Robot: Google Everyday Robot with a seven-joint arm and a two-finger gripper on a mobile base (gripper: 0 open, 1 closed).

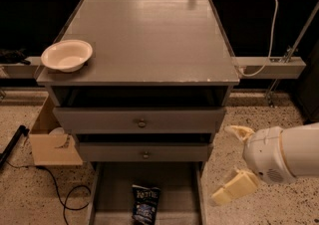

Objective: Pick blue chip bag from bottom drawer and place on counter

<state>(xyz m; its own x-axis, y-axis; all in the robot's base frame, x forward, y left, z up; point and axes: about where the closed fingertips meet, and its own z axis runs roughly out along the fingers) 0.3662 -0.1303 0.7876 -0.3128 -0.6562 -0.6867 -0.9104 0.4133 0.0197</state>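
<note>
Fingers [234, 189] of the gripper [223, 165] spread wide, empty, right of bottom drawer [115, 193].

Shallow round cream bowl [67, 55] upper left. Open tan cardboard box [52, 142] on speckled floor [259, 114], black cable [65, 196] looped beside it. 2 upper grey drawers [99, 119], round knobs.

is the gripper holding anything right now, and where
Nothing. The gripper is open and empty, right of the bottom drawer; the blue chip bag lies on the drawer floor.
</note>
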